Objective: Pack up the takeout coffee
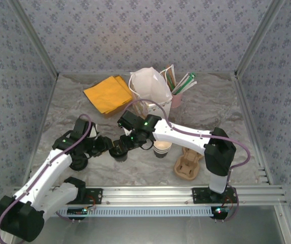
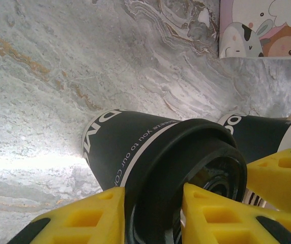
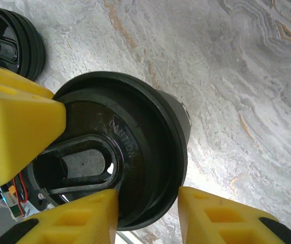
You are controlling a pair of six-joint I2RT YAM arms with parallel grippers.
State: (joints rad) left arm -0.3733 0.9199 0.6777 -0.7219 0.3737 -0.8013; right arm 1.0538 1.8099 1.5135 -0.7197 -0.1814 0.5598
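Left end effector (image 2: 153, 203) sits narrow on the lidded black cup (image 2: 135, 142), one finger on the wall and one over the lid, and seems to hold it upright on the tabletop (image 1: 211, 117) between the two arms. Right end effector (image 3: 148, 203) straddles the same lid's rim from the other side; I cannot tell whether it presses or stands just free. With both at one rim, I judge the chief risk to be a finger catching the lip as it pulls away, lifting the lid or tipping the cup. Squeezing harder could buckle the paper wall. The stack of open takeout coffee cups (image 1: 162, 147), cream-rimmed, stands just beside, under the right forearm, and a sideways swing could knock it toward the cardboard carrier (image 1: 188, 165) nearby.
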